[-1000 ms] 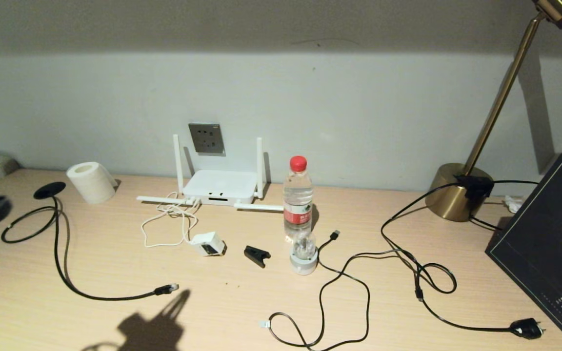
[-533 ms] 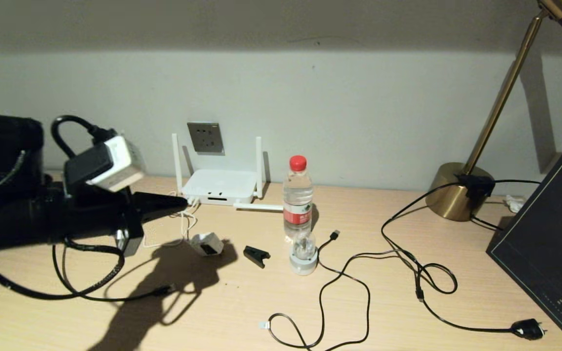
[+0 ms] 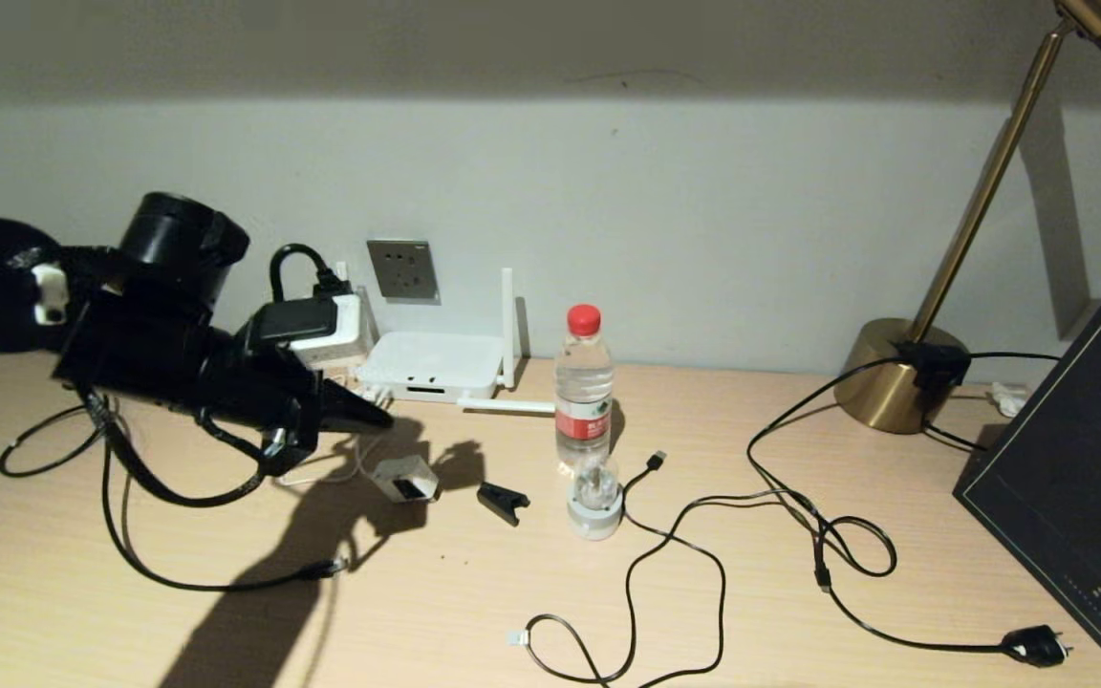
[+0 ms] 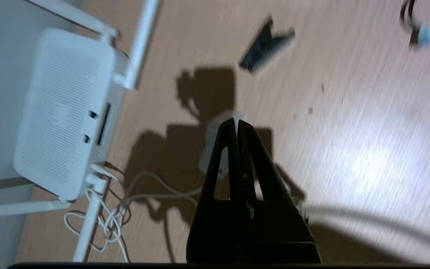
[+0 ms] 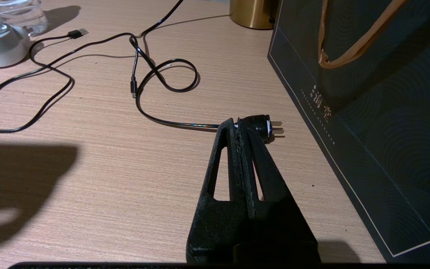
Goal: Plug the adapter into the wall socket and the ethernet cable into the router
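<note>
Our left gripper [image 3: 380, 419] hangs over the table [image 3: 474, 612] with its jaws pressed together and empty, tip just above the adapter [image 3: 404, 478], which sits on the wood in front of the router [image 3: 431, 366]. The wall socket [image 3: 403, 270] is on the wall right behind the router. The ethernet cable [image 3: 326, 569] lies nearer us, plug end in the arm's shadow. Our right gripper [image 5: 236, 125], jaws closed on nothing too, sits low by a black mains plug [image 5: 261, 126].
</note>
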